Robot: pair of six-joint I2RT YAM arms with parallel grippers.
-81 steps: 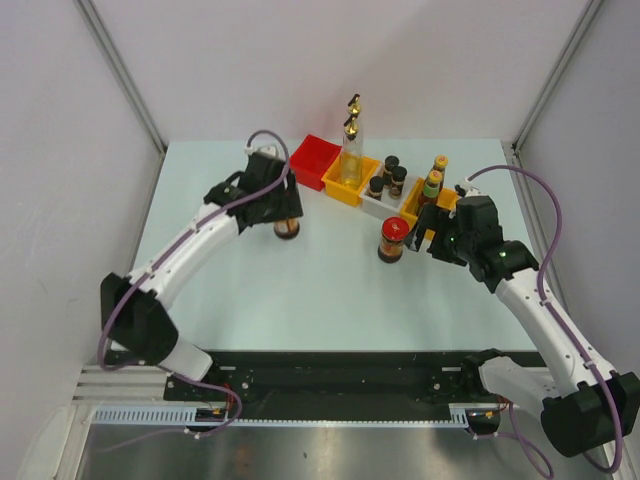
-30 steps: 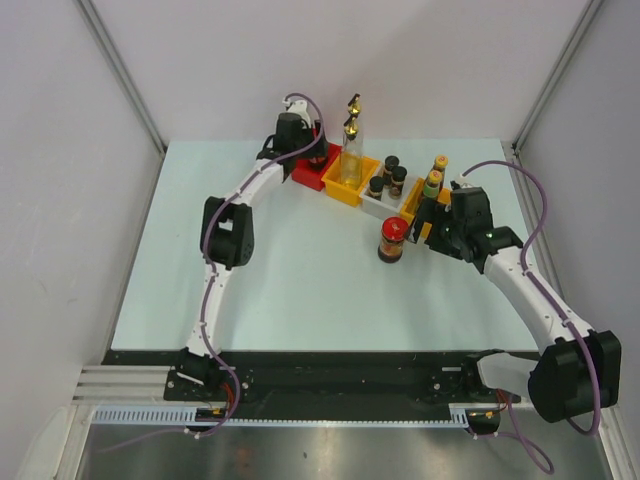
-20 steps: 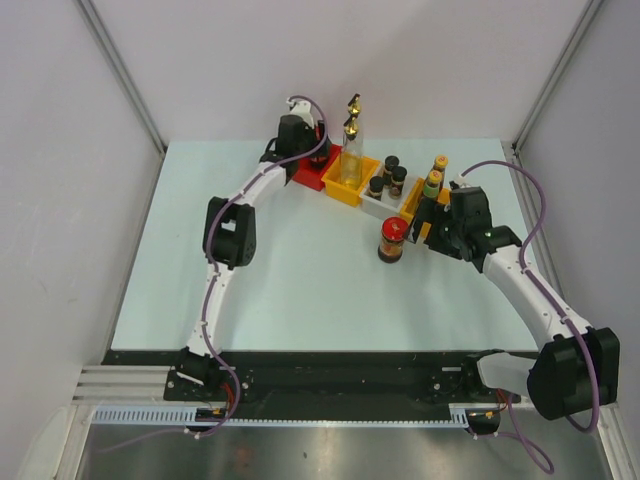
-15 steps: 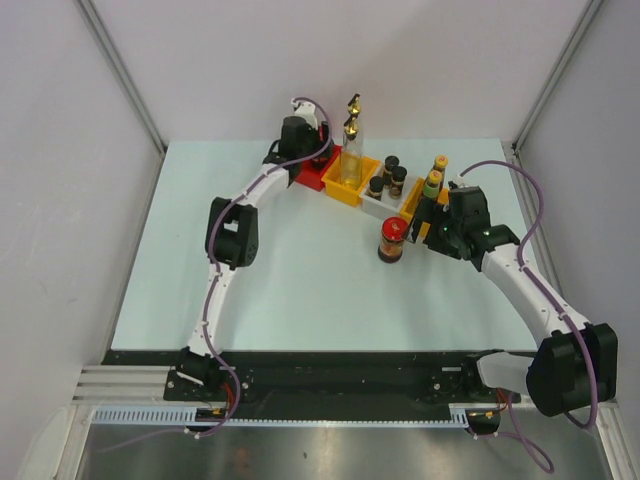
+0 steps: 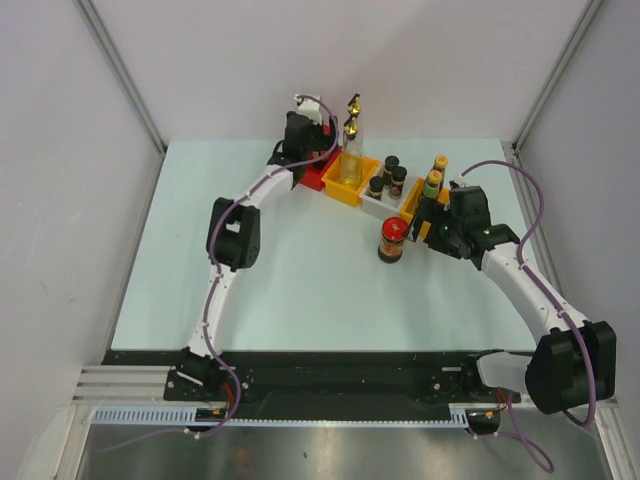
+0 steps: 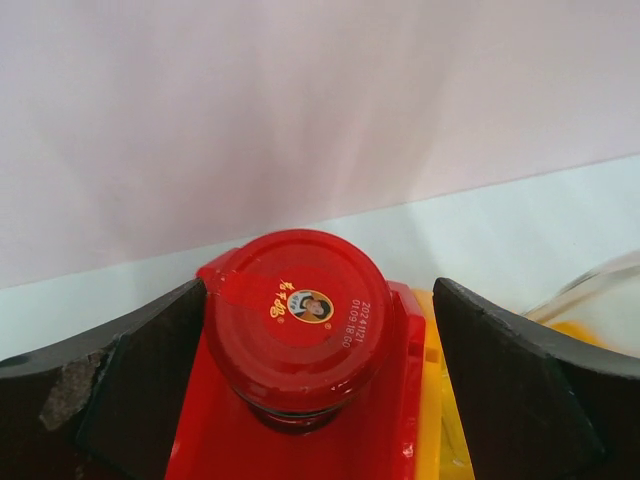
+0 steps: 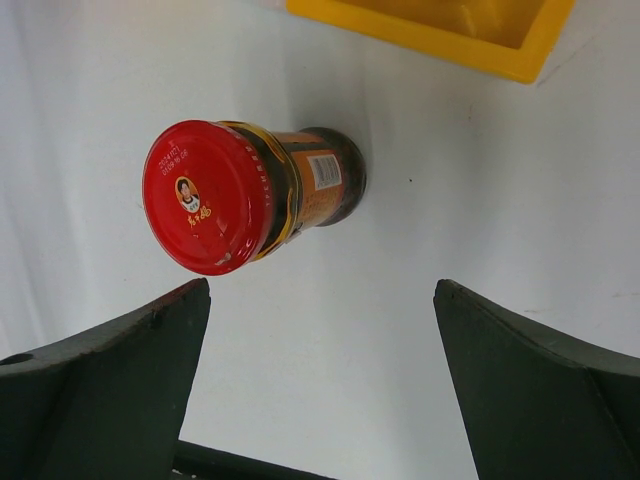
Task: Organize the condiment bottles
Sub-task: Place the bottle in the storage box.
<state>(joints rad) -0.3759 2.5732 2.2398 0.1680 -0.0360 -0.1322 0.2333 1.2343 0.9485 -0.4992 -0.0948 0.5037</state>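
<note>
A red-lidded dark jar (image 6: pixel 295 320) stands in the red bin (image 6: pixel 405 400) at the back of the table. My left gripper (image 6: pixel 320 287) is open around it; the left finger is right beside the lid and the right finger is well clear. From above, the left gripper (image 5: pixel 303 133) hangs over the red bin (image 5: pixel 313 181). A second red-lidded jar (image 5: pixel 393 240) stands upright on the table. My right gripper (image 5: pixel 430 224) is open just right of it, with nothing between its fingers. In the right wrist view that jar (image 7: pixel 235 197) lies ahead and left of the open gripper (image 7: pixel 322 287).
Right of the red bin stand a yellow bin (image 5: pixel 349 186) with tall clear gold-spouted bottles (image 5: pixel 351 140), a white bin (image 5: pixel 382 204) with black-capped shakers (image 5: pixel 392 172), and another yellow bin (image 5: pixel 413 214) with sauce bottles (image 5: pixel 433 181). Grey walls enclose the table.
My left gripper carried the jar from the table to the red bin and has just opened, letting go of it there. The right arm has barely moved.
</note>
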